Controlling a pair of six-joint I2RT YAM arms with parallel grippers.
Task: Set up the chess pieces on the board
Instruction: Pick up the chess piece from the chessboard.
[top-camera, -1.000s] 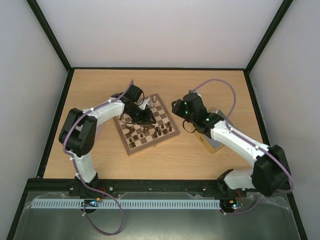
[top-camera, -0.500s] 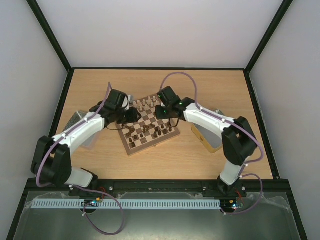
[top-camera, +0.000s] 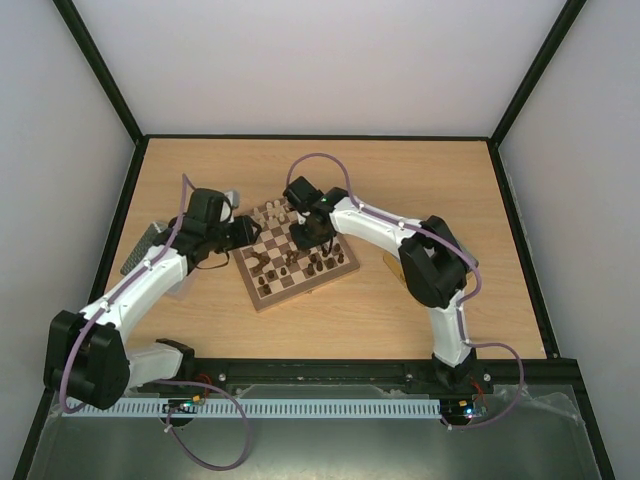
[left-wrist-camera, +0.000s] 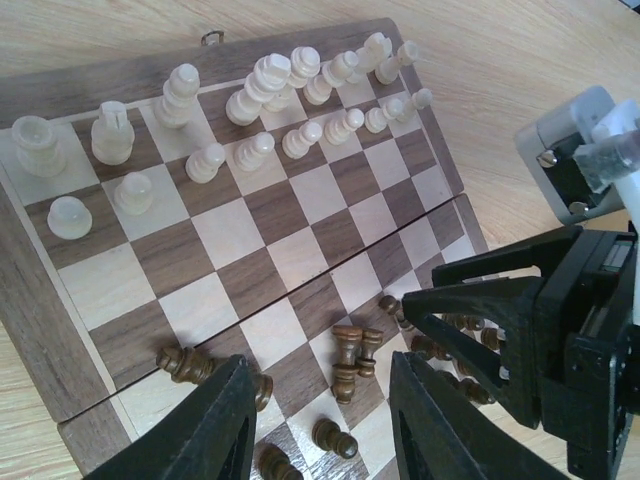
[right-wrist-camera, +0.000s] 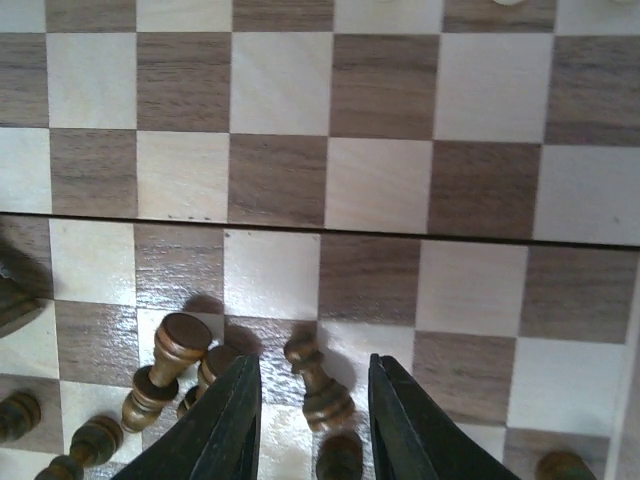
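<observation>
The board (top-camera: 262, 292) lies at mid-table. Cream chess pieces (left-wrist-camera: 260, 85) stand upright in two rows along its far side. Dark brown chess pieces (top-camera: 290, 265) lie and stand scattered on its near half. My right gripper (right-wrist-camera: 314, 365) hangs low over the board, open, with a dark pawn (right-wrist-camera: 318, 385) lying between its fingers, a small gap on each side. Two toppled dark pieces (right-wrist-camera: 165, 365) lie just left of it. My left gripper (left-wrist-camera: 318, 365) hovers by the board's left edge, open and empty, above fallen dark pieces (left-wrist-camera: 355, 360). The right gripper (left-wrist-camera: 520, 330) shows at that view's right.
A grey metal object (top-camera: 140, 250) lies left of the board, partly under my left arm. A tan and grey box-like thing (top-camera: 397, 268) sits right of the board behind my right arm. Black frame rails (top-camera: 120, 230) border the table.
My right arm has swung left from the table's right side onto the board, and its open jaws are now around a dark pawn. My left arm has drawn back to the board's left edge.
</observation>
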